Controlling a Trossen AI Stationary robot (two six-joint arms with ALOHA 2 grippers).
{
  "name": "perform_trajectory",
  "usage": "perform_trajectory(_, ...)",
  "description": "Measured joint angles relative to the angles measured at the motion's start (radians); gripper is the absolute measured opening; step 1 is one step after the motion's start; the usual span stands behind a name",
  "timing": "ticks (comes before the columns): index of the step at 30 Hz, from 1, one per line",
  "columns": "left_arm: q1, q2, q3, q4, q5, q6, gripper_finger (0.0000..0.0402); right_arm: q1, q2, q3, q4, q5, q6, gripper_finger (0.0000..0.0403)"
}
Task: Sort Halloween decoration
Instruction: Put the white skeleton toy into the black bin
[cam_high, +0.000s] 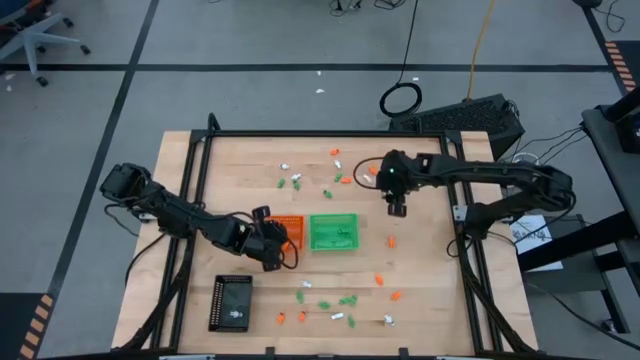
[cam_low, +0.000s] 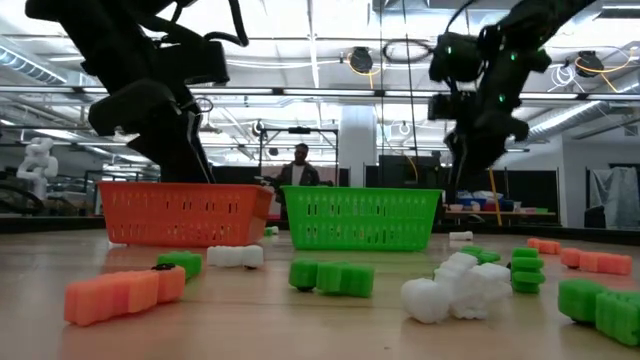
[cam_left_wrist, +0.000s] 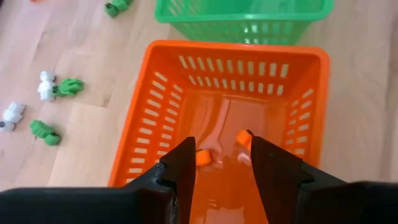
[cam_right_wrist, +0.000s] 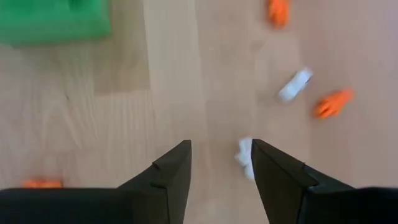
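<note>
1. We see bright, even light over the wooden table (cam_high: 420, 270) in the high view, with only faint, soft shadows under the arms.
2. In the low view, ceiling strip lights (cam_low: 330, 45) glare behind the orange tray (cam_low: 180, 213), leaving both arms as dark silhouettes.
3. Trinkets nearest the lens, in front of that tray, look soft.
4. In the left wrist view, the tray's glossy floor shows pale reflections.
5. The right wrist view is smeared throughout.
</note>
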Motion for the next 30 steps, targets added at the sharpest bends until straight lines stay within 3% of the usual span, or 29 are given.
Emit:
perform_trajectory(9,-0.001,-0.004,0.004,-0.001,-0.025,0.026,0.0145,-0.043,0.112,-0.034,0.097,0.024,-0.061,0.0197)
perform_trajectory(18,-0.002,-0.004,0.021,-0.016,-0.026,0.033,0.0145,-0.089,0.208,-0.034,0.111,0.077,-0.099,0.0200)
perform_trajectory(24,-0.002,-0.004,0.020,-0.018,-0.026,0.036,0.0145,-0.120,0.209,-0.056,0.124,0.075,-0.132,0.0184)
perform_trajectory(30,-0.002,-0.005,0.020,-0.009,-0.026,0.036,0.0145,-0.139,0.207,-0.082,0.149,0.006,-0.136,0.0136)
